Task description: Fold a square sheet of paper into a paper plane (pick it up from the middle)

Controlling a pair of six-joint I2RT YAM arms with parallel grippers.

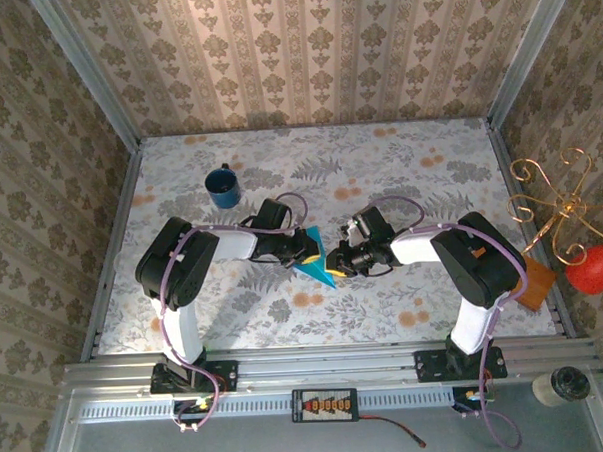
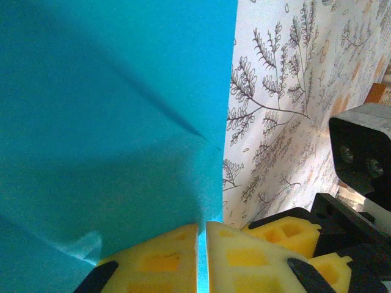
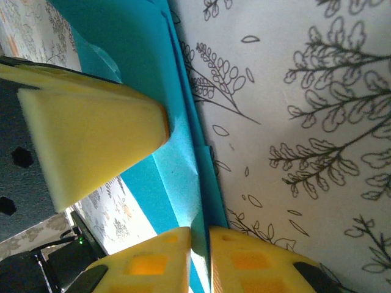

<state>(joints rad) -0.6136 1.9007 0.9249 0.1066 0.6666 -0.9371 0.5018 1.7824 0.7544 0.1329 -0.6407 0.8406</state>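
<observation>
We hold the folded turquoise paper [image 1: 318, 268] mid-table, the left gripper [image 2: 201, 253] pinching its edge and the right gripper [image 3: 200, 256] opening slightly there.

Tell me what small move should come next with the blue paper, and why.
Probably slide the right claw a little along the folded edge, away from the left claw, to press the crease. Both claws are at the paper, close together, and the layers along that edge don't look quite flat.
</observation>
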